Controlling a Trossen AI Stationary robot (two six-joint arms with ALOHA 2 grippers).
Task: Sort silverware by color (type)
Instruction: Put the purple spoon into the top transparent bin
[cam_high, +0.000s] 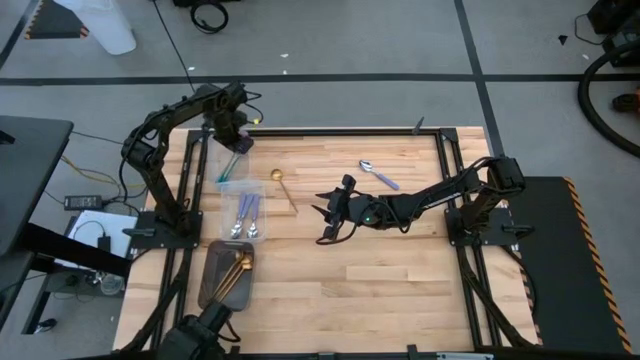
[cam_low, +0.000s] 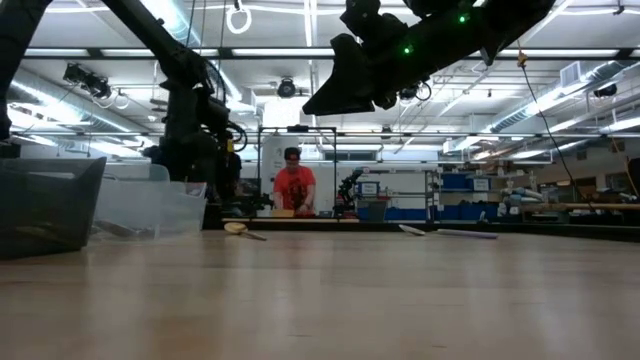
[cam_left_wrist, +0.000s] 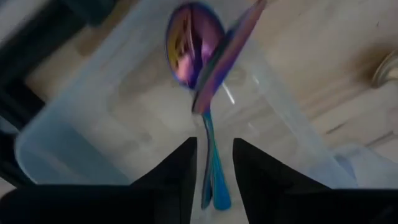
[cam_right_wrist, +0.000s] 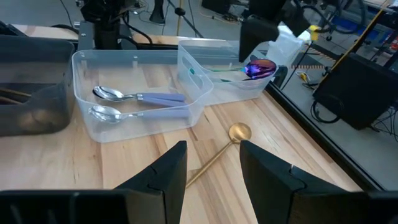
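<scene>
Left claw part open over the purple spoons in the far clear bin. Right claw gaped empty near the gold spoon.

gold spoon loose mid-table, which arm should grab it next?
Right, probably. Its tool is open and empty, hovering near the gold spoon. The left tool is empty too, but over the iridescent spoons in the clear bin at the far-left corner.

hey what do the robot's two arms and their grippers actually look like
Both arms are dark, nearly black, built of jointed segments. The right arm shows small green indicator lights near its wrist; the left arm carries thin dark cables. The left gripper and right gripper each end in two flat, black, wedge-shaped fingers tapering toward the tips.
</scene>
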